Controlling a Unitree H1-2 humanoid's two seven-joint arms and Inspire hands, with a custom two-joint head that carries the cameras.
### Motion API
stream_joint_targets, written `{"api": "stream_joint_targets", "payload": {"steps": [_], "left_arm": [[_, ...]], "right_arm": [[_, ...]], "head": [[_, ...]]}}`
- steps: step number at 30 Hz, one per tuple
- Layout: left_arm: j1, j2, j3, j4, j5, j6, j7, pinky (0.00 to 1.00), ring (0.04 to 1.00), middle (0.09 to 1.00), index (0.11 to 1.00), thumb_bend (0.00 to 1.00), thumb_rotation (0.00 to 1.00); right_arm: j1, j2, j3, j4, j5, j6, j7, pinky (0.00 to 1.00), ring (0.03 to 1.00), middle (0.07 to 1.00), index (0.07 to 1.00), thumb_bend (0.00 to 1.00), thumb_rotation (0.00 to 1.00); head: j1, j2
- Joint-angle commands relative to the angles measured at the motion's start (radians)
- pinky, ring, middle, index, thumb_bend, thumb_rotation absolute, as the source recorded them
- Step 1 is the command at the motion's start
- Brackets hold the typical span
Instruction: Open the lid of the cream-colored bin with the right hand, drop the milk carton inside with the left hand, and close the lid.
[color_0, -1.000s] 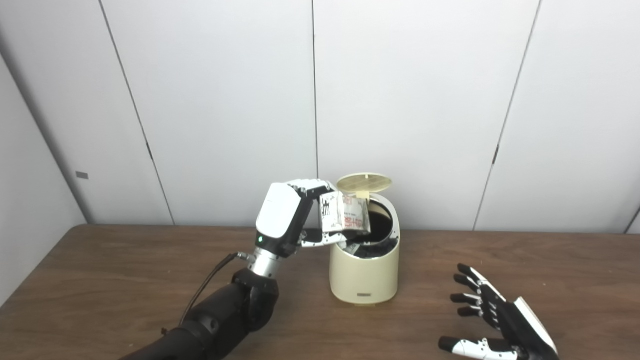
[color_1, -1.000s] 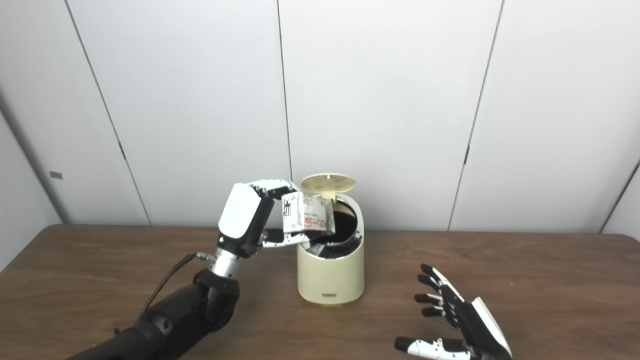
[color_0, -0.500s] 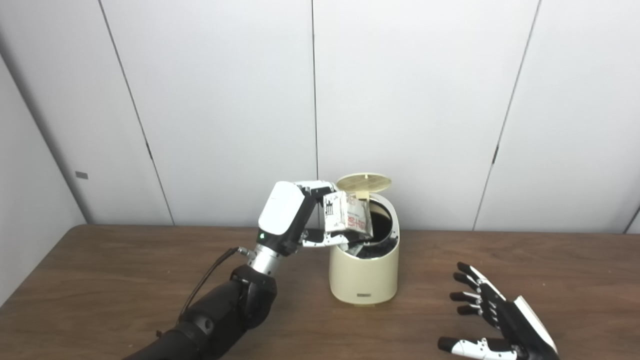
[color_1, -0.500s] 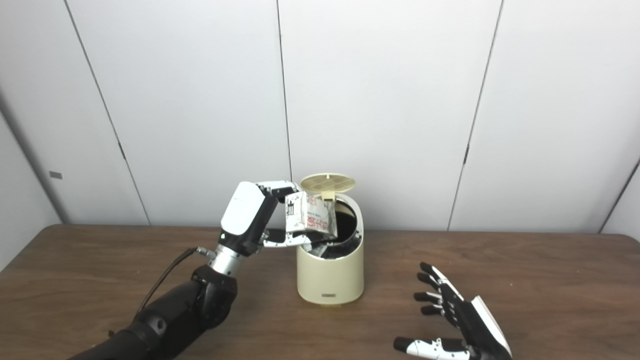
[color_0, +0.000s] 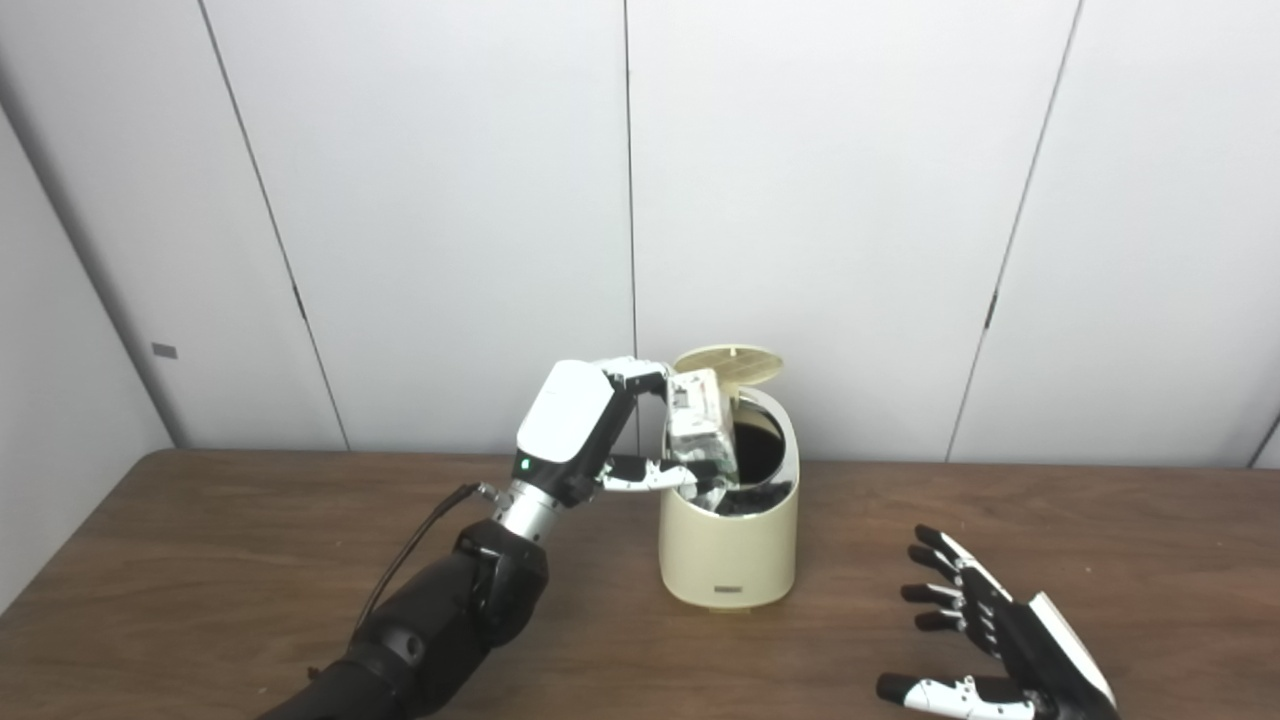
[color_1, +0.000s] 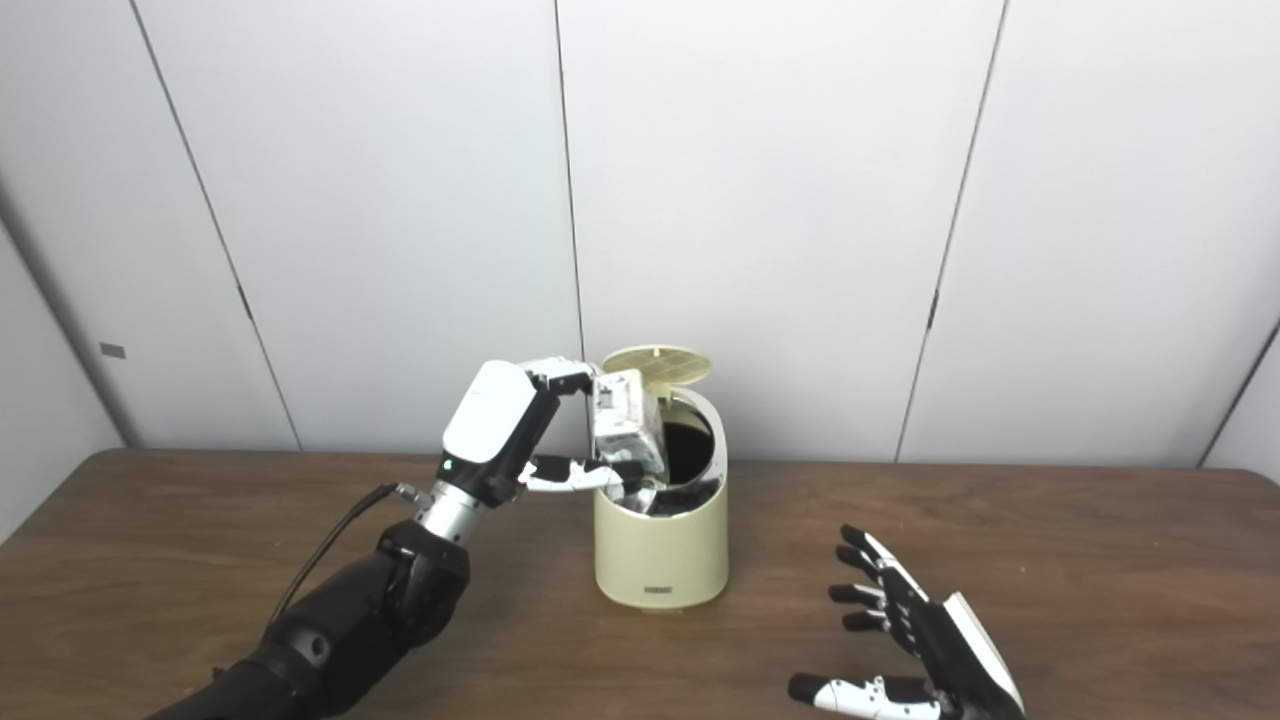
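Cream-colored bin sits on table, lid up — milk carton at its mouth, tipped, pinched by left hand. Right hand hovers right of bin, fingers spread, holding nothing.

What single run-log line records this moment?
lid: open | left hand: holding milk carton over bin opening | right hand: open, idle above table

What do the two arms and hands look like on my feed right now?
The left hand has a glossy white back shell with a small green light, black-and-white fingers, a silver wrist and a bulky black forearm with a thin black cable. The right hand has black fingers, a white thumb and a white edge.
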Motion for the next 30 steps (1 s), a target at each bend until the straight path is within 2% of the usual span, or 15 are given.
{"api": "stream_joint_targets", "payload": {"steps": [1, 6, 15, 16, 19, 20, 21, 22, 25, 27, 30], "left_arm": [[-0.001, 0.010, 0.025, -0.014, 0.029, 0.041, -0.057, 0.76, 0.899, 0.963, 0.973, 0.89, 0.20], [0.019, 0.007, 0.074, -0.057, 0.057, 0.050, -0.100, 0.79, 0.920, 0.977, 1.000, 0.90, 0.22], [0.038, -0.004, 0.126, -0.073, 0.092, 0.028, -0.105, 0.75, 0.886, 0.949, 0.985, 0.89, 0.22], [0.040, -0.005, 0.130, -0.073, 0.092, 0.017, -0.100, 0.74, 0.877, 0.940, 0.978, 0.88, 0.22], [0.050, -0.007, 0.149, -0.072, 0.073, -0.048, -0.049, 0.63, 0.765, 0.832, 0.885, 0.79, 0.19], [0.055, -0.005, 0.142, -0.084, 0.048, -0.055, -0.023, 0.56, 0.681, 0.759, 0.817, 0.76, 0.13], [0.064, -0.003, 0.135, -0.105, 0.002, -0.056, -0.007, 0.55, 0.664, 0.744, 0.803, 0.75, 0.12], [0.075, 0.001, 0.129, -0.132, -0.045, -0.056, 0.002, 0.51, 0.601, 0.681, 0.739, 0.72, 0.07], [0.112, 0.018, 0.124, -0.220, -0.170, -0.056, 0.013, 0.41, 0.500, 0.582, 0.636, 0.65, 0.02], [0.141, 0.030, 0.132, -0.284, -0.255, -0.056, -0.008, 0.38, 0.464, 0.499, 0.544, 0.55, 0.01], [0.187, 0.042, 0.173, -0.378, -0.416, -0.056, -0.113, 0.37, 0.456, 0.479, 0.507, 0.52, 0.00]], "right_arm": [[-0.027, -0.004, -0.007, -0.039, 0.003, -0.018, -0.009, 0.70, 0.790, 0.905, 0.939, 0.80, 0.30], [-0.027, 0.002, -0.004, -0.049, 0.003, -0.006, -0.008, 0.73, 0.798, 0.904, 0.940, 0.78, 0.26], [-0.026, 0.003, -0.003, -0.041, 0.000, -0.020, -0.011, 0.71, 0.805, 0.901, 0.932, 0.80, 0.26], [-0.026, 0.003, -0.002, -0.042, -0.001, -0.020, -0.011, 0.72, 0.804, 0.900, 0.931, 0.80, 0.26], [-0.024, 0.003, -0.002, -0.044, -0.002, -0.017, -0.011, 0.73, 0.806, 0.901, 0.932, 0.79, 0.26], [-0.024, 0.004, -0.002, -0.045, -0.001, -0.017, -0.010, 0.73, 0.810, 0.903, 0.934, 0.79, 0.26], [-0.024, 0.003, -0.003, -0.042, 0.000, -0.021, -0.011, 0.73, 0.811, 0.904, 0.935, 0.79, 0.26], [-0.024, 0.003, -0.003, -0.038, 0.001, -0.026, -0.011, 0.73, 0.813, 0.905, 0.935, 0.79, 0.26], [-0.030, 0.003, -0.005, -0.025, 0.004, -0.037, -0.013, 0.73, 0.808, 0.903, 0.932, 0.79, 0.25], [-0.032, 0.002, -0.006, -0.021, 0.004, -0.039, -0.013, 0.72, 0.805, 0.902, 0.932, 0.79, 0.26], [-0.036, 0.000, -0.010, -0.020, 0.009, -0.033, -0.012, 0.72, 0.803, 0.901, 0.934, 0.79, 0.26]], "head": [[0.003, 0.000], [0.004, 0.001], [0.007, -0.001], [0.007, -0.001], [0.007, -0.001], [0.007, -0.001], [0.007, -0.001], [0.007, -0.001], [0.016, -0.004], [0.018, -0.005], [0.020, -0.008]]}}
